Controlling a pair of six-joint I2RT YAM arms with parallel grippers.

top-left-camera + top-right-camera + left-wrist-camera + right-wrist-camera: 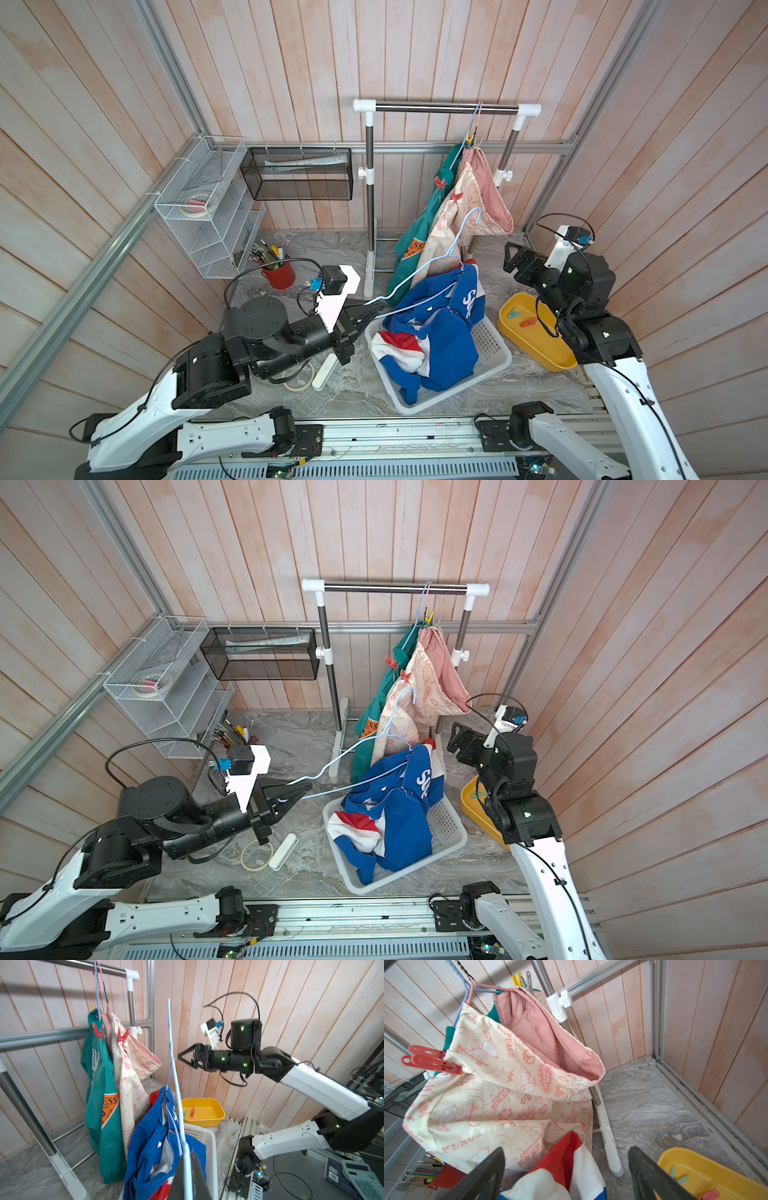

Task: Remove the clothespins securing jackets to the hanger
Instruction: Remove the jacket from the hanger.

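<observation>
Two red clothespins (pixel 98 1031) bite the teal jacket (pixel 104 1084) and cream jacket (pixel 128 1076). The blue jacket (pixel 440 336) slumps into the white basket (pixel 494 345), perhaps not quite off its pale hanger (pixel 171 1043). Your left gripper (pixel 376 309) pinches that hanger's wire to hold it up, while your right gripper (pixel 508 257) gapes empty near the cream jacket, ready for its pin.

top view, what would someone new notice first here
The blue jacket lies heaped in the white basket mid-scene, with the left claw shut on a pale blue hanger. Behind it, the teal jacket and cream jacket hang on the rack, pinned with red clothespins, while the right claw hovers open beside them.
</observation>
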